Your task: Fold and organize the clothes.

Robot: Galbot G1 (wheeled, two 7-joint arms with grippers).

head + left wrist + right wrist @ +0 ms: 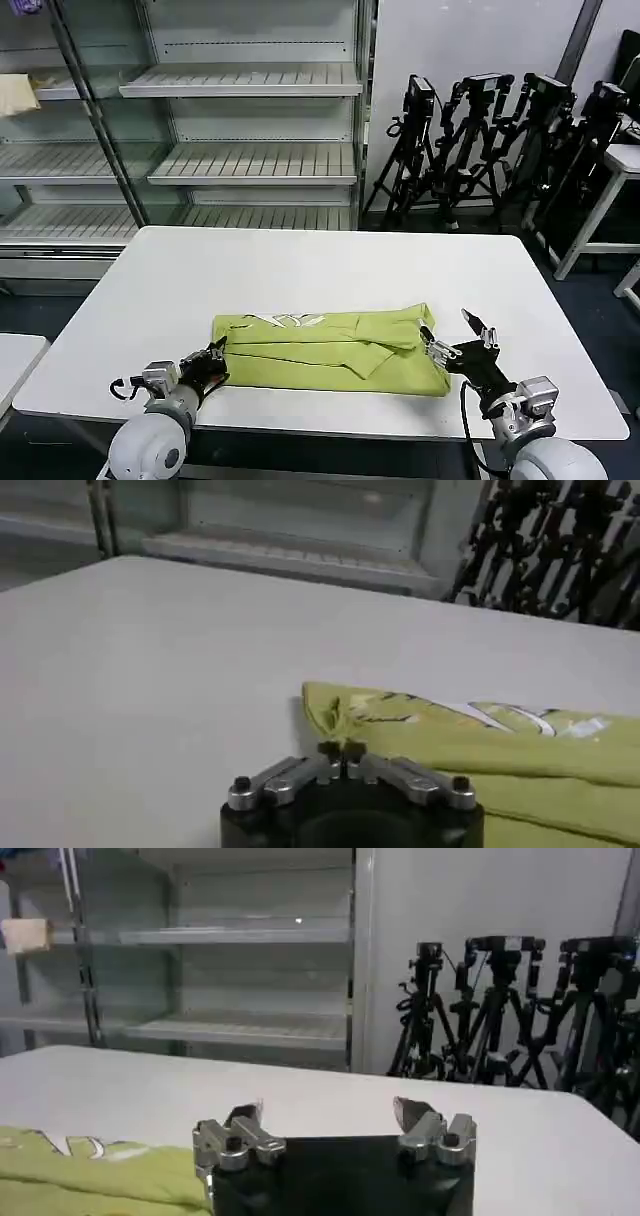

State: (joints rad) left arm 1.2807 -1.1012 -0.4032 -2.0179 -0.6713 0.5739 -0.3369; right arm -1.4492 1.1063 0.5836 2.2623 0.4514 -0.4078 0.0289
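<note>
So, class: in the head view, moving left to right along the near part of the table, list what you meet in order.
left gripper, shut on the T-shirt's left edge → T-shirt, folded into a band on the white table → right gripper, open at the shirt's right end.

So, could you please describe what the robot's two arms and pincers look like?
Both arms end in rounded pale grey shells with silver metal wrist parts and black cables. The left pincer and the right pincer are black, with slim dark fingers on silver linkage bars fastened by black bolts.
</note>
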